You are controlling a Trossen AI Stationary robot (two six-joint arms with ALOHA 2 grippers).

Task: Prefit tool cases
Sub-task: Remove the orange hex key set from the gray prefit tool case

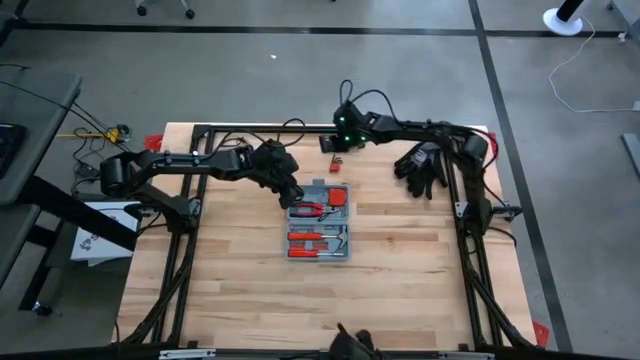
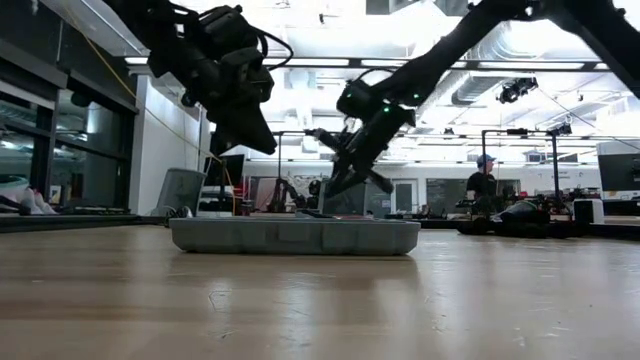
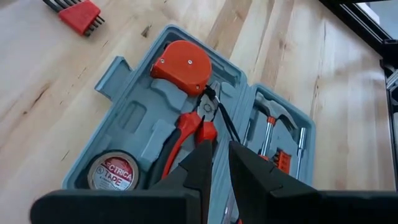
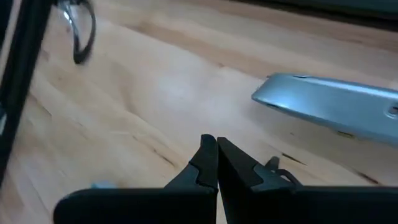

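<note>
The grey-blue tool case [image 1: 320,222] lies open and flat on the wooden table, both halves down, also in the low view [image 2: 295,235]. Its recesses hold a red tape measure [image 3: 183,65], red-handled pliers [image 3: 186,134], a tape roll [image 3: 112,172] and a hammer [image 3: 273,121]. My left gripper [image 3: 221,163] hovers over the case's far left part [image 1: 292,195], fingers a narrow gap apart with nothing between them. My right gripper [image 4: 216,155] is shut above bare table beyond the case's far edge [image 1: 340,135], close to a slim grey bar [image 4: 329,109].
A red hex-key set [image 3: 78,14] lies just beyond the case's far edge [image 1: 337,160]. Black gloves [image 1: 425,165] lie at the far right. The near half of the table [image 1: 320,310] is bare wood. A person [image 2: 483,185] stands far off in the room.
</note>
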